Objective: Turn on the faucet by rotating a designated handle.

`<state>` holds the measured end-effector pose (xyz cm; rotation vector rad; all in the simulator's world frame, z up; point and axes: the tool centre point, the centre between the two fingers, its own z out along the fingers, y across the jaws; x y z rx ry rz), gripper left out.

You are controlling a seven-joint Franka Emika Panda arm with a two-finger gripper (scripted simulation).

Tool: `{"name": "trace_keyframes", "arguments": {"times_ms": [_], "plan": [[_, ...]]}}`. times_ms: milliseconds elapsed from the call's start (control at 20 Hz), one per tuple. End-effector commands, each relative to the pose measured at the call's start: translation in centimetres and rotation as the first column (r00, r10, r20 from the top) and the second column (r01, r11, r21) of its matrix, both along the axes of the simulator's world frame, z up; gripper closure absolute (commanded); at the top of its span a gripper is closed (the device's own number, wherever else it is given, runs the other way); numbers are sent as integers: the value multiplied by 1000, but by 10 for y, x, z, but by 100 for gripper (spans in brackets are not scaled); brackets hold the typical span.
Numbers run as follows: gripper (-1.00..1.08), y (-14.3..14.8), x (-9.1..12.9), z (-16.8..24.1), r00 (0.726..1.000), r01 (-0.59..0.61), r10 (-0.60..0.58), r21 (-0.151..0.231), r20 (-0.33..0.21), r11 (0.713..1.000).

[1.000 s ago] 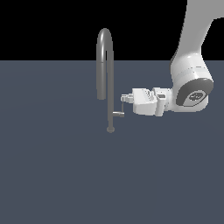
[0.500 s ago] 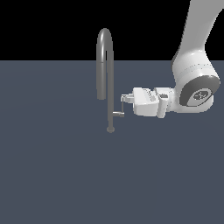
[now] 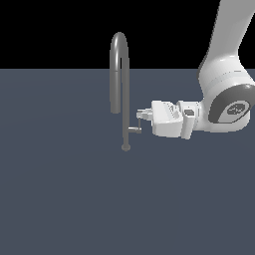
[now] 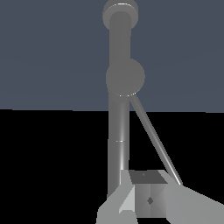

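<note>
The faucet (image 3: 119,69) is a tall grey gooseneck tube with a small round base, standing on the dark blue-grey surface. The handle (image 3: 134,130) is a small grey lever low on the tube, on the exterior view's right side. My gripper (image 3: 141,115) reaches in sideways from the exterior view's right, its tips just above and against the handle's upper end. In the wrist view the faucet tube (image 4: 118,131) runs straight ahead, and the handle's slim rod (image 4: 153,140) slants down to my gripper (image 4: 146,183). The fingers show no gap and look shut, holding nothing.
My white arm (image 3: 224,99) fills the exterior view's right side. The flat dark surface (image 3: 60,199) spreads all round the faucet, under a black background.
My arm has shifted a little towards the exterior view's right. The gripper tips stay by the handle, and the handle looks much the same.
</note>
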<state>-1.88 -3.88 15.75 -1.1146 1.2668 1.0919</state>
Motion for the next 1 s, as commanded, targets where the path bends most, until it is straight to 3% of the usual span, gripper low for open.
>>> {"name": "trace_keyframes", "arguments": {"times_ms": [0, 50, 450, 550, 950], "plan": [[108, 1, -11, -3, 1000, -5, 6, 6, -13, 1000], [108, 0, -2, 0, 1000, -1, 1, 1, 0, 1000], [108, 5, -38, -23, 1000, -5, 6, 6, -12, 1000], [108, 3, -25, -12, 1000, 0, 0, -2, 13, 1000], [108, 7, -52, -54, 1000, -6, 6, 6, -13, 1000]]}}
